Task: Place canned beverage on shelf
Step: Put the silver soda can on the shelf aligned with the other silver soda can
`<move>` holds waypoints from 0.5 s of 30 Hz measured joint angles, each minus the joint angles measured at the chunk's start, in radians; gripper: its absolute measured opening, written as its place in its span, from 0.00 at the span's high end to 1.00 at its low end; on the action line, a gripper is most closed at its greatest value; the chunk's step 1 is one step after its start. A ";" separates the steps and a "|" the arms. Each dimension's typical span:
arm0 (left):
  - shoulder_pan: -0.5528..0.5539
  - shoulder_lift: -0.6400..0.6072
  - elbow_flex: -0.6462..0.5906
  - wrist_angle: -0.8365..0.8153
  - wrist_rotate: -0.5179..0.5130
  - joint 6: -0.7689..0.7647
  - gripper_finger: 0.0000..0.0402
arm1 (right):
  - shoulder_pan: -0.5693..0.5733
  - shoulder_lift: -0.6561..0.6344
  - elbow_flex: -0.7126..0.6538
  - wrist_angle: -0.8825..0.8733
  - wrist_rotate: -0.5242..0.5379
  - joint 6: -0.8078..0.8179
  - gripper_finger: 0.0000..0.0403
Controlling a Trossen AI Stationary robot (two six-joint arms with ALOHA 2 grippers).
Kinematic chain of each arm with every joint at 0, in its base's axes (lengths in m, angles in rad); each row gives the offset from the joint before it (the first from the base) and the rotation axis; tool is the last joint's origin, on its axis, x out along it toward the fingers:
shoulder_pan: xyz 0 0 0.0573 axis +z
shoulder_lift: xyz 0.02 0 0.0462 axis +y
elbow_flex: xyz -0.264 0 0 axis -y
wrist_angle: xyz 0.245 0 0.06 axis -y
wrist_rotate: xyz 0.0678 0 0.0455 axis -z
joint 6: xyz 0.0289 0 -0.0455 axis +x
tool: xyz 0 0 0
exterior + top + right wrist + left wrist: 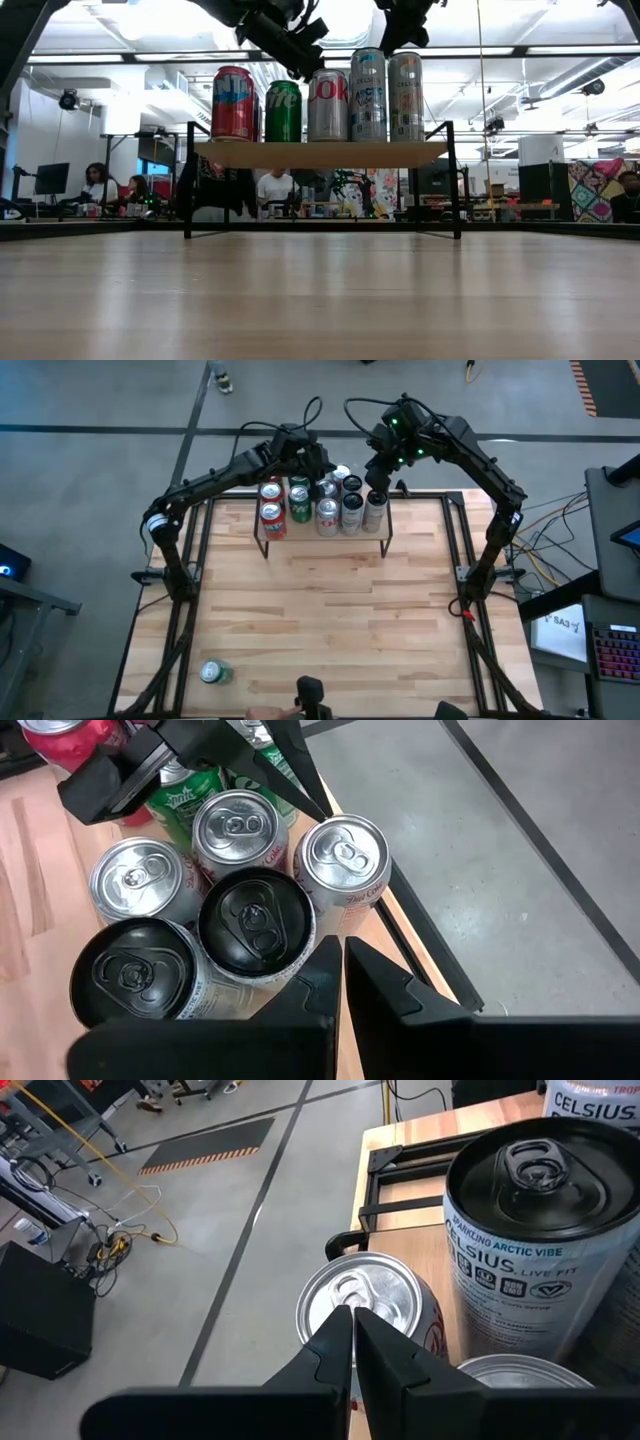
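The shelf (320,154) stands at the table's far middle on thin black legs. Several upright cans rest on it: red (270,512), green (299,500), silver (327,512) and black-topped (351,510). A further green can (215,673) stands upright on the table near the front left corner. My left gripper (352,1316) is shut over a silver can's top (362,1295) at the shelf's far edge. My right gripper (342,948) is shut above the black-topped cans (255,925) at the shelf's right end, clear of them. My left gripper comes slanting down from the table's far left, and its shut fingertips (338,1325) stand over the silver can's top by the pull tab (350,1288). Whether they touch the can I cannot tell.
The broad wooden tabletop (330,610) lies bare between the shelf and the near edge. A dark camera mount (312,695) sits at the near edge's middle. Black frame rails (455,540) run along the table's sides. People sit in the room beyond the far edge (100,185).
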State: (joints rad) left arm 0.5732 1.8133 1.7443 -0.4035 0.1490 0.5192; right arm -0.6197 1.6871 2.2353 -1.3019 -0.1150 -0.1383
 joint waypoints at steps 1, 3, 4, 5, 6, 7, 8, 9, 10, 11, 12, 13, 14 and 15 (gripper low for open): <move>0.000 0.000 0.000 -0.001 0.000 0.000 1.00 | 0.000 0.000 0.000 0.000 0.000 0.000 0.98; 0.000 0.000 0.000 0.000 0.000 -0.001 1.00 | 0.000 0.000 0.000 0.000 0.000 0.000 0.98; 0.000 0.000 0.000 0.000 0.000 -0.001 1.00 | 0.000 0.000 0.000 0.001 0.001 0.007 0.98; 0.000 0.000 0.000 0.000 0.000 -0.001 1.00 | 0.000 0.000 0.000 0.004 0.003 0.015 0.98; 0.000 0.000 0.000 0.000 0.000 -0.002 1.00 | 0.000 0.000 -0.001 0.010 0.004 0.025 0.98; 0.000 0.000 0.000 -0.001 0.000 -0.005 1.00 | 0.000 0.000 -0.005 0.018 0.009 0.036 0.98; 0.000 0.000 0.000 -0.001 0.000 -0.005 1.00 | 0.000 0.000 -0.009 0.028 0.011 0.042 0.98; 0.000 0.000 0.000 -0.001 0.000 -0.005 1.00 | -0.001 0.000 -0.012 0.038 0.011 0.048 0.98; 0.000 0.000 0.000 -0.001 -0.001 -0.005 1.00 | -0.008 0.000 -0.016 0.047 0.011 0.056 0.98; 0.000 0.000 0.001 -0.002 -0.003 -0.005 1.00 | -0.013 0.001 -0.019 0.054 0.011 0.065 0.98; 0.000 0.000 0.003 -0.003 -0.007 -0.005 1.00 | -0.019 0.002 -0.022 0.061 0.011 0.071 0.98; 0.000 0.000 0.004 -0.003 -0.007 -0.005 1.00 | -0.027 0.005 -0.025 0.066 0.011 0.075 0.98; 0.000 0.000 0.005 -0.003 -0.008 -0.005 1.00 | -0.038 0.009 -0.027 0.067 0.011 0.076 0.98; 0.000 -0.001 0.006 -0.001 -0.008 -0.006 1.00 | -0.050 0.014 -0.029 0.066 0.011 0.076 0.98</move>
State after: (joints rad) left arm 0.5732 1.8120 1.7500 -0.4044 0.1410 0.5135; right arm -0.6696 1.7015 2.2064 -1.2362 -0.1037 -0.0622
